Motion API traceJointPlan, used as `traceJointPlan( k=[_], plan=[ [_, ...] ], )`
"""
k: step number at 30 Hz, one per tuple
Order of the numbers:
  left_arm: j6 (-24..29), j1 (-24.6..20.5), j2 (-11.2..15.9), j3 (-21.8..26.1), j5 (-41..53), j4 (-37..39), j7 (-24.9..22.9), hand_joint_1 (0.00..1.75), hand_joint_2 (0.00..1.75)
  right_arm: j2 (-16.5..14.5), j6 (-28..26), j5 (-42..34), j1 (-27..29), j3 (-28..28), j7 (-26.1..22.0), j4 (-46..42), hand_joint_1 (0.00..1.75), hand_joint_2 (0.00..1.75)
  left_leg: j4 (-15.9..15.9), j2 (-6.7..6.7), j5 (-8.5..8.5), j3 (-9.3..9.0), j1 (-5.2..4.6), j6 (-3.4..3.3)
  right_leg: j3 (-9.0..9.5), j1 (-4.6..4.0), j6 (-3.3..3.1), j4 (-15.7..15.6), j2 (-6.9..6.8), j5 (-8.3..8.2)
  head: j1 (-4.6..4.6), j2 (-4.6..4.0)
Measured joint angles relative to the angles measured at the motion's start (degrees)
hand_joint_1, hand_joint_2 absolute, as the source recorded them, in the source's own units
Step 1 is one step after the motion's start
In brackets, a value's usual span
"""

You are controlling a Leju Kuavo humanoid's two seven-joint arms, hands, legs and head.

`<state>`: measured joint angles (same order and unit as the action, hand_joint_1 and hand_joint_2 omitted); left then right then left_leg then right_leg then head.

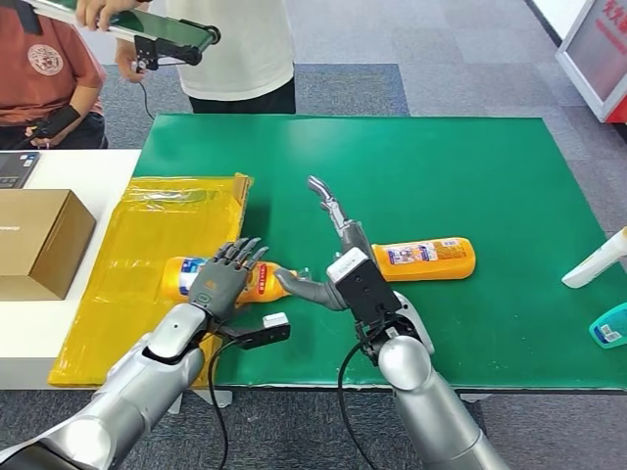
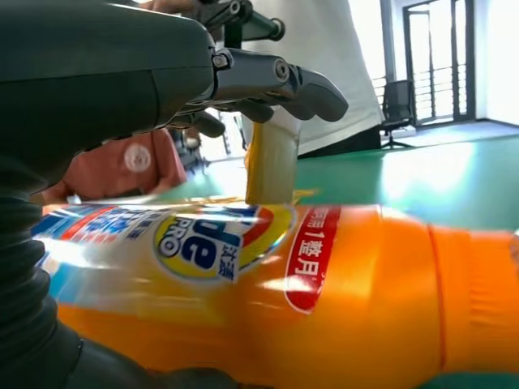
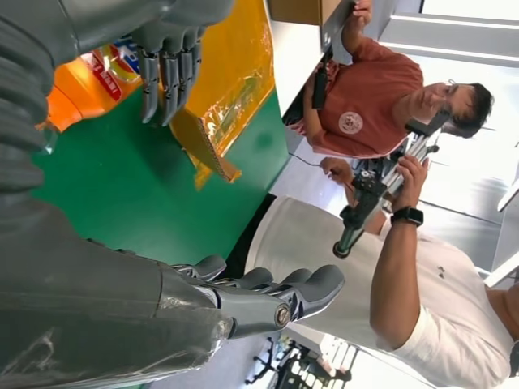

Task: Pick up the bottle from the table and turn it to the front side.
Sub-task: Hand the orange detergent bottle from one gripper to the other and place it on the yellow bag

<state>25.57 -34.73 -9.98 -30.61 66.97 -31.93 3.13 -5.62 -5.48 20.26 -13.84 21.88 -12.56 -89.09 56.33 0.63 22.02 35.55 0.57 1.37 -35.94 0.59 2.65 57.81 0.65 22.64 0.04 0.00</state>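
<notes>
Bottle (image 1: 221, 279) lies unlifted partly on the yellow-taped cardboard (image 1: 148, 255); left robot hand (image 1: 225, 272) rests over it, grip unclear; right robot hand (image 1: 336, 255) spread, empty.

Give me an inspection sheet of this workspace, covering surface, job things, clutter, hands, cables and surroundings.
Surface: green mat on the table.
Job things: orange bottle lying on its side under the left hand; second bottle lying behind the right hand.
Clutter: yellow-taped cardboard, cardboard box, white bottle at the mat's edge.
Hands: left hand over the bottle, fingers spread; right hand open, thumb by the bottle's cap.
Cables: black cable below the left wrist.
Surroundings: two people behind the table.
</notes>
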Motion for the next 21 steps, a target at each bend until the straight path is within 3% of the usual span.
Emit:
traceJointPlan(
  k=[2,4,7,9,11,21],
  plan=[
    [-0.2,0.7,0.0,1.4,-5.2,-0.9,3.1,0.0,1.75,0.0,-0.5,0.0,0.2,0.0,0.1,0.0,0.0,1.75,0.0,0.0,0.0,0.0,0.0,0.0,0.0,0.0,0.0,0.0,0.0,0.0,-0.01,0.0],
    [-3.7,2.0,0.1,3.5,-13.9,-3.7,6.4,0.0,1.75,0.3,-1.6,0.2,0.7,-0.1,0.3,-0.4,0.0,1.75,0.0,0.0,0.0,0.0,0.0,0.0,0.0,0.0,0.0,0.0,0.0,0.0,-0.01,0.0],
    [-17.9,5.2,0.5,7.0,-33.2,-10.8,8.5,0.0,1.75,1.3,-3.0,0.3,1.8,-0.6,0.3,-1.5,0.0,1.75,0.0,0.0,0.02,0.0,0.0,0.0,0.0,0.0,0.0,0.0,0.01,0.01,0.0,0.0],
    [-29.0,7.8,1.8,8.6,-47.4,-16.6,7.5,0.0,1.75,2.5,-3.5,0.1,2.5,-1.4,0.2,-2.2,0.0,1.75,0.0,-0.01,0.04,0.01,0.0,-0.01,0.0,0.0,0.0,0.0,0.01,0.02,0.01,0.0],
    [-36.7,10.4,3.9,9.4,-59.0,-22.4,5.9,0.0,1.75,4.0,-3.6,-0.3,2.9,-2.4,-0.1,-2.5,0.0,1.75,0.0,-0.01,0.04,0.01,0.0,-0.01,0.0,0.0,-0.01,0.0,0.01,0.02,0.0,0.0],
    [-47.6,18.4,14.6,11.3,-87.5,-41.3,4.6,0.0,1.75,9.5,-2.7,-3.2,3.2,-7.2,0.5,-2.5,0.0,1.75,0.0,-0.02,0.01,0.01,0.01,0.02,-0.01,-0.01,-0.03,0.0,0.01,0.02,0.0,0.0]
  ],
)
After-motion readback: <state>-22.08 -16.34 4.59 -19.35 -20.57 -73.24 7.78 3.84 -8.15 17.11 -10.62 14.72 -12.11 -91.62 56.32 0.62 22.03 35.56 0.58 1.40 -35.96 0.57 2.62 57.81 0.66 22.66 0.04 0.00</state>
